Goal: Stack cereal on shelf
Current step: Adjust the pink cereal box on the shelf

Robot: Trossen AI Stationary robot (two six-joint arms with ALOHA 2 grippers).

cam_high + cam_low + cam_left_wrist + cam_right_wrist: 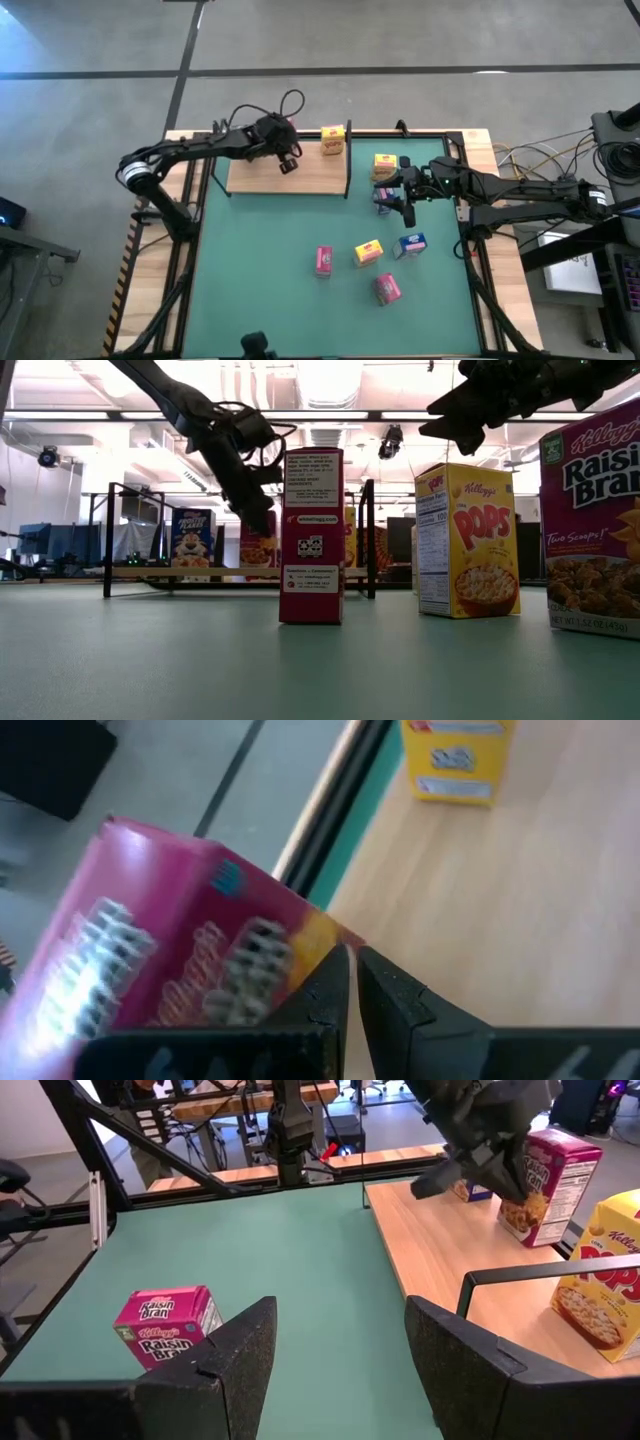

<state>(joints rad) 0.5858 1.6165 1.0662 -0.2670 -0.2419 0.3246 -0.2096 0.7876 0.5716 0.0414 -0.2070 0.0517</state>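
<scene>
Standing nearest the bottom of the high view on the green desk [260,290] are four cereal boxes: a pink box [388,289] lowest, a second pink box [323,260] to its upper left, a yellow box [368,253] between them, and a blue box [412,244] to the right. Farther up, right of centre, the right gripper [397,200] hovers over the mat with its fingers [232,1362] apart and nothing between them; a blue box [383,198] shows just beside it and a yellow box [385,166] stands just above. Across the upper middle lies the light-wood shelf [300,175], with another yellow box [333,141] upright near its upper right corner. The left gripper [287,160] hangs over the shelf's middle, its fingers [325,990] pressed together and empty; in the left wrist view a pink box [170,960] sits just beside those tips. The low view shows a blue box [190,540] standing far back on the shelf.
</scene>
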